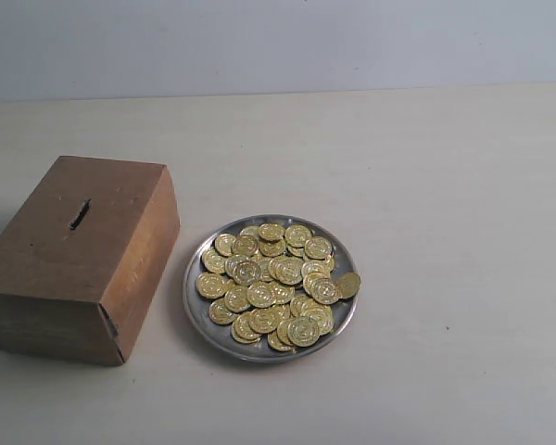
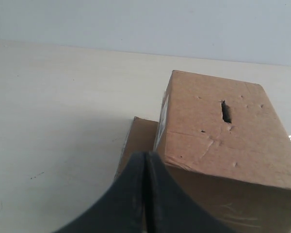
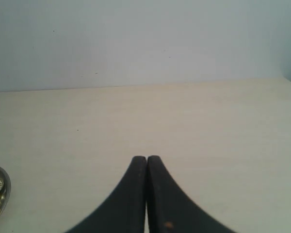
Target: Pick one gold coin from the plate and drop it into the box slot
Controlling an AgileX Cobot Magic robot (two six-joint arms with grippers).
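Left pincer (image 2: 145, 154), tips together (empty), just before box (image 2: 208, 141); right pincer (image 3: 146, 158) likewise, near plate (image 3: 8, 189).

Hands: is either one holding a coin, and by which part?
Nothing is held. The left hand and the right hand are both shut and empty; the coins lie on the plate.

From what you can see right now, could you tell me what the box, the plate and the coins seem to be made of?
The box: likely cardboard, matte brown, with dents and creases. The plate: silver-grey metal, dull sheen on its rim. The coins: shiny gold finish, embossed faces; metal or plastic, cannot tell.
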